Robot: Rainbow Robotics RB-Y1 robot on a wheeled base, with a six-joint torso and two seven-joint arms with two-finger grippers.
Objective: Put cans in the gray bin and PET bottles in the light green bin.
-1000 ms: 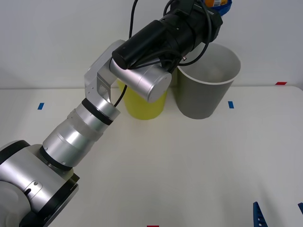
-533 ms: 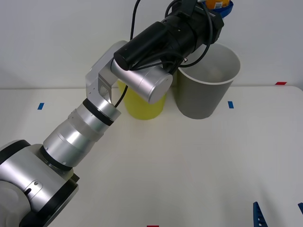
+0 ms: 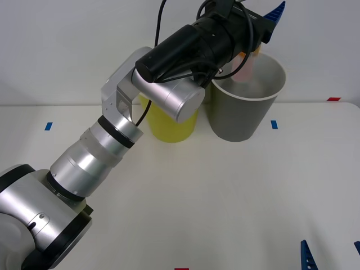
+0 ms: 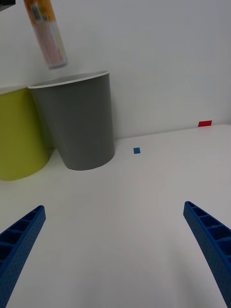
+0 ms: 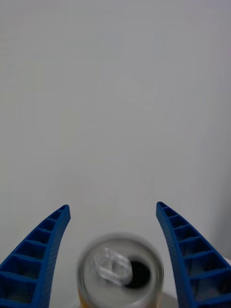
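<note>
Now the slim orange-and-pink drink can (image 4: 47, 32) is falling, already below the left gripper's (image 5: 113, 260) wide-spread fingers, directly above the dark gray tapered bin (image 4: 79, 122) at upper right of the front view.

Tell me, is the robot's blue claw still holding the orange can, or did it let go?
Apart. In the left wrist view the left gripper is open, with a gap on both sides of the can. In the right wrist view the can is falling through the air above the gray bin.
</note>
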